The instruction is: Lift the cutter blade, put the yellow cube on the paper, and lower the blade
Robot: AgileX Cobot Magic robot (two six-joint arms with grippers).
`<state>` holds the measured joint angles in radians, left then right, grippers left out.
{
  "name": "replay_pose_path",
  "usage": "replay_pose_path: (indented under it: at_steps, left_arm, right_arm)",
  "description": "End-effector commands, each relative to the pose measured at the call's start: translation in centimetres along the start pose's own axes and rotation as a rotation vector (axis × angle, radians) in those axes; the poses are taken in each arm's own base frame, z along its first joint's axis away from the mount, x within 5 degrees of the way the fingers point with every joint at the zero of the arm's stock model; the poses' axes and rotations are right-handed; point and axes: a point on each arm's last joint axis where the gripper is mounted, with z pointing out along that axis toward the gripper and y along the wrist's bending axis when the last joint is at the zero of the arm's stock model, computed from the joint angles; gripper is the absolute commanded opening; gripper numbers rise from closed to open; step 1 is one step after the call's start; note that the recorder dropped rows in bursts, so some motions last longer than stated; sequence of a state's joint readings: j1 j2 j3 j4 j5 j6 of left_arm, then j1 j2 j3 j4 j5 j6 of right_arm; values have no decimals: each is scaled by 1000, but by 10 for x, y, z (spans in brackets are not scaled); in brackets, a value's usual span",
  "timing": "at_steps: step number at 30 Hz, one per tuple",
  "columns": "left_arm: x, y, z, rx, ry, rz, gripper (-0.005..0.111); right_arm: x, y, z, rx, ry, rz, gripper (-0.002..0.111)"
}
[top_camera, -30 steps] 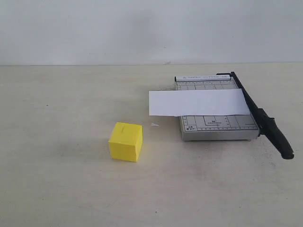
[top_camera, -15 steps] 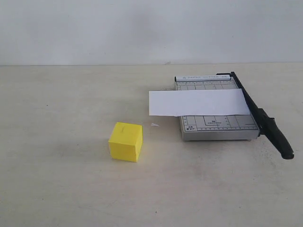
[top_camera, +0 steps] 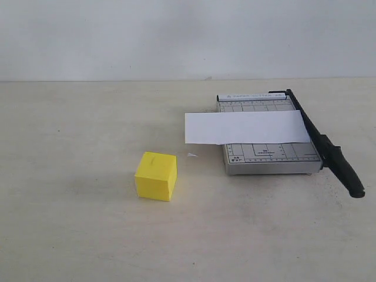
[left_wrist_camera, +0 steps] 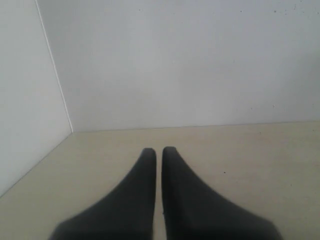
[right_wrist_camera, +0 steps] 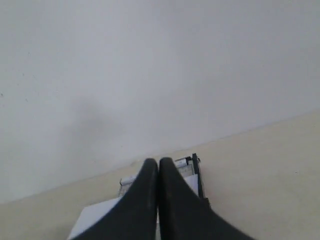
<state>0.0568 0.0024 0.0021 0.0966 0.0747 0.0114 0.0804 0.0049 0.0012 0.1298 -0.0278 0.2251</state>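
The yellow cube [top_camera: 156,175] rests on the table left of the grey trimmer board [top_camera: 269,157]. The white paper [top_camera: 245,127] lies across the board and overhangs its left edge. The black cutter blade [top_camera: 322,141] lies down along the board's right edge, its handle end [top_camera: 348,177] toward the front. Neither gripper shows in the exterior view. My left gripper [left_wrist_camera: 155,151] is shut over bare table, holding nothing. My right gripper [right_wrist_camera: 158,162] is shut and empty; behind it I see the paper [right_wrist_camera: 97,216], the board's far end [right_wrist_camera: 183,164] and the blade [right_wrist_camera: 197,176].
A tiny white scrap [top_camera: 191,155] lies on the table between the cube and the board. A pale wall [top_camera: 188,38] stands behind the table, and the left wrist view shows a wall corner [left_wrist_camera: 54,75].
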Motion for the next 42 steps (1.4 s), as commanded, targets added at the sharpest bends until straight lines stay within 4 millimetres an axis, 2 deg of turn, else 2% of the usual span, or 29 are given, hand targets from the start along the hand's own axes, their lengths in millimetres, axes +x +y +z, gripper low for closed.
replay_pose_path:
  at_steps: [1,3,5,6,8,9,11,13,16,19,21,27,31,32,37,39,42]
  left_arm:
    - [-1,0,0,8,-4,-6,4]
    - [-1,0,0,8,-4,-6,4]
    - [-1,0,0,8,-4,-6,4]
    - [-1,0,0,8,-4,-6,4]
    - [-1,0,0,8,-4,-6,4]
    - [-1,0,0,8,-4,-6,4]
    - [-1,-1,0,20,-5,-6,4]
    - [-1,-3,0,48,-9,-7,4]
    - [-1,-3,0,58,-9,-7,4]
    - [-1,-3,0,51,-9,-7,4]
    - [-1,-2,0,38,-7,-7,4]
    - [-1,1,0,-10,-2,-6,4]
    - [-1,1,0,-25,-1,-6,4]
    - [-1,1,0,-25,-1,-6,4]
    - [-1,1,0,-25,-1,-6,4]
    - [-1,1,0,-25,-1,-6,4]
    - [-1,1,0,-25,-1,-6,4]
  right_arm:
    - [-12,3,1,-27,-130,30,0]
    - [-1,-1,14,28,21,-56,0]
    - [27,-11,38,146,408,-51,0]
    - [29,-11,47,170,486,-51,0]
    - [24,-9,80,182,578,-116,0]
    - [15,-6,103,141,596,-256,0]
    - [-6,2,131,114,576,-315,0]
    - [-28,12,145,100,611,-324,2]
    - [-35,16,146,87,684,-351,16]
    - [-37,17,148,79,649,-373,40]
    - [-39,17,150,74,620,-387,48]
    - [-45,18,153,69,541,-394,50]
    - [-44,19,154,77,476,-329,50]
    - [-38,17,152,80,452,-331,50]
    - [21,-9,128,139,510,-309,50]
    - [31,-13,123,148,492,-310,50]
    - [32,-13,124,127,446,-335,50]
